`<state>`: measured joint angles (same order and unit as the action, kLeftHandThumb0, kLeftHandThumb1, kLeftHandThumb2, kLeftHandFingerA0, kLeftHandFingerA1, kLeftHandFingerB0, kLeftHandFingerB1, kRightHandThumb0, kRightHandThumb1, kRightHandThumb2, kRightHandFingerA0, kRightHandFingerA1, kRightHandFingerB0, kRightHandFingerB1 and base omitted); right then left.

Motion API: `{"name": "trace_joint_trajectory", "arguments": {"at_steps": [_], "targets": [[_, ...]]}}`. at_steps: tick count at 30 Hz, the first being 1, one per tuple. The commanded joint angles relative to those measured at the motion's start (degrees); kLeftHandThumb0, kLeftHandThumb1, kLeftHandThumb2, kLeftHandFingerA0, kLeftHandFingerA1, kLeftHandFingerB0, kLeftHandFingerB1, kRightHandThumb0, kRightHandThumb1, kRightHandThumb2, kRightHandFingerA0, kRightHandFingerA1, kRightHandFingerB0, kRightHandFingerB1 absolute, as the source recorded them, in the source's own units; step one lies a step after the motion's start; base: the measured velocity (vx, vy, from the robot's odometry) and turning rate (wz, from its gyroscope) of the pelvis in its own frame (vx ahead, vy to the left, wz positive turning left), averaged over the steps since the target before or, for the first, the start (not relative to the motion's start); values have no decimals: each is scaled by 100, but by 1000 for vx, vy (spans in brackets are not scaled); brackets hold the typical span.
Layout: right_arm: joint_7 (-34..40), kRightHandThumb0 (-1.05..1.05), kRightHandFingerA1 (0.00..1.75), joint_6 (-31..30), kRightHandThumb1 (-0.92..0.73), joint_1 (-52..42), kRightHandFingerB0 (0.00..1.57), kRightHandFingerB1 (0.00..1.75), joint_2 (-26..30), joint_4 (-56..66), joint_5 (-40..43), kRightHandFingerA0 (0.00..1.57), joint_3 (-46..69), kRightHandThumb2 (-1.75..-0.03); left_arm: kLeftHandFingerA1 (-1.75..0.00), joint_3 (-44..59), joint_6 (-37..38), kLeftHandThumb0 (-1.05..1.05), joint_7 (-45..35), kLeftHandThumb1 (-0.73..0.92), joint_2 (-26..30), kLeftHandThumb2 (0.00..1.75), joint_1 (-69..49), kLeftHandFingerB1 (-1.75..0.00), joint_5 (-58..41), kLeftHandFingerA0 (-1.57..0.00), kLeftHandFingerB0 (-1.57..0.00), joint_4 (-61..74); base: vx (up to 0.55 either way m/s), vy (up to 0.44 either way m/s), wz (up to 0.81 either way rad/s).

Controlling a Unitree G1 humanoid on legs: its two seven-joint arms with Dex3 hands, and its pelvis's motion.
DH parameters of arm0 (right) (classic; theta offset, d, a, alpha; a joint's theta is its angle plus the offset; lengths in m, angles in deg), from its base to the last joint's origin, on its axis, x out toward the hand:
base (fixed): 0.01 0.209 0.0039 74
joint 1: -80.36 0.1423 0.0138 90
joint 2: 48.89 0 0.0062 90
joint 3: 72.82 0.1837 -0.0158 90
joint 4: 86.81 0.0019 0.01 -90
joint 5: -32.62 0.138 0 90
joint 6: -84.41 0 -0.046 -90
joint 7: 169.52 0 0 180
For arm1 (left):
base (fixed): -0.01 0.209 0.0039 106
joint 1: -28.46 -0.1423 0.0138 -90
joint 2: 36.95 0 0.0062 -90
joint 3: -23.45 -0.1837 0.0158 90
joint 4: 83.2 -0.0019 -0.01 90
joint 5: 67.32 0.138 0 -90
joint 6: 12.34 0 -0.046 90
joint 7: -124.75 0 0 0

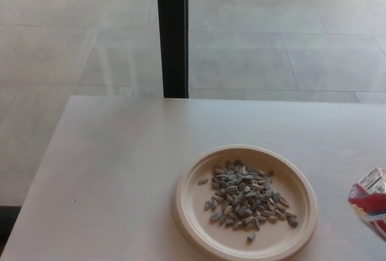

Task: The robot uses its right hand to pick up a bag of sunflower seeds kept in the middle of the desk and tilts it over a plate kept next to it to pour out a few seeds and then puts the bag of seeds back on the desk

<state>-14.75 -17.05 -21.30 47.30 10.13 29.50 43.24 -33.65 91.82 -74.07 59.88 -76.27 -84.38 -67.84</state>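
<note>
A pale plate (199, 225) held a pile of sunflower seeds (246, 198). The red bag (370, 199) sat at the frame's right edge (neither hand showed, so its grip couldn't be told). It should be set down upright, beside the plate.

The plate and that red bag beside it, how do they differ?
The plate is pale, round and fully in view; the bag is red and white, crumpled and cut off by the picture's right edge. The plate holds a pile of seeds; the bag's contents are hidden. The plate rests on the desk.
</note>
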Motion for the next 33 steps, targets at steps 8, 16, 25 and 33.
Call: {"name": "trace_joint_trajectory", "arguments": {"at_steps": [8,16,25,33], "targets": [[-14,-100,0,-1067,-65,-10,0,2,-253,552,1041,0,229,-78,-50,-9,87,-80,-35,76,59,64,-105,-36,-10,-47,-41,6,0,0,0],[697,-104,24,-1529,-64,437,0,2,-1178,791,977,0,-642,-99,-51,14,90,-77,-43,76,42,63,-79,-36,-64,-49,-39,48,0,0,0],[1002,-91,0,-1573,-61,739,0,0,-1300,664,916,0,-733,-82,-61,-52,130,-81,-22,63,25,102,-100,-49,6,-44,-30,45,0,0,0],[1004,-105,22,-1653,-67,1232,0,0,-602,414,1127,0,-123,-98,-52,-55,23,-77,65,78,51,64,-77,-36,14,-52,-40,-19,0,0,0]]}}
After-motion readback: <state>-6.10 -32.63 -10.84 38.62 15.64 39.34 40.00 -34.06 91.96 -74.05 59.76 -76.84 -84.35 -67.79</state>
